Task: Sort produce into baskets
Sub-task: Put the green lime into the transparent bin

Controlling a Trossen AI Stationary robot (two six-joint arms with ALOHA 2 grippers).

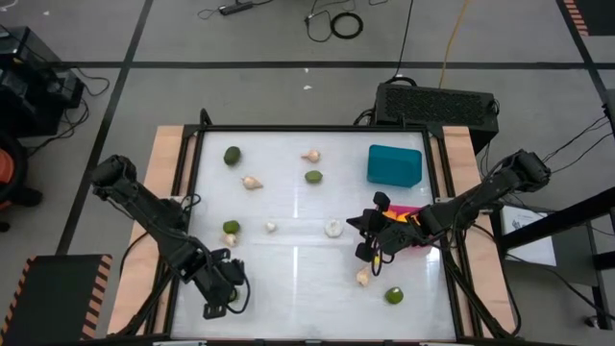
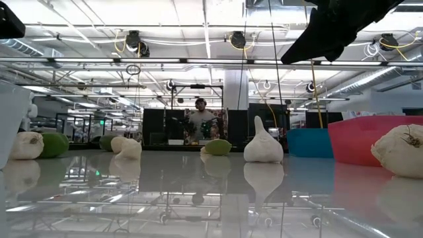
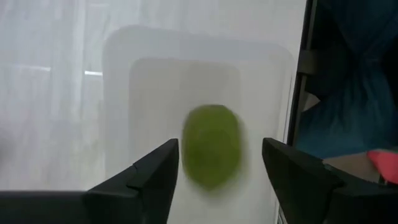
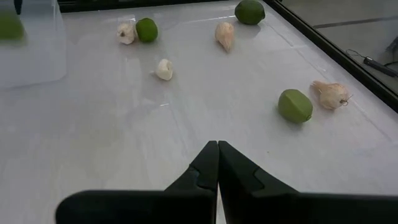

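Note:
My left gripper (image 3: 221,150) hangs open over the clear basket (image 3: 199,74) at the table's near left (image 1: 219,306). A blurred green lime (image 3: 211,146) shows between and beyond its fingers, over the basket's floor, with a gap on one side; it also shows at the basket (image 4: 9,26). My right gripper (image 4: 217,163) is shut and holds nothing, above the table beside the pink basket (image 1: 411,231). On the tabletop rest limes (image 1: 232,155) (image 1: 313,177) (image 1: 394,296) and garlic bulbs (image 1: 252,182) (image 1: 332,228) (image 1: 362,278).
A teal basket (image 1: 394,164) stands at the far right, with the pink basket just nearer, partly under my right arm. A lime (image 1: 231,228) and small garlic (image 1: 271,227) lie just beyond my left arm. The table's black frame (image 1: 447,240) runs along its right side.

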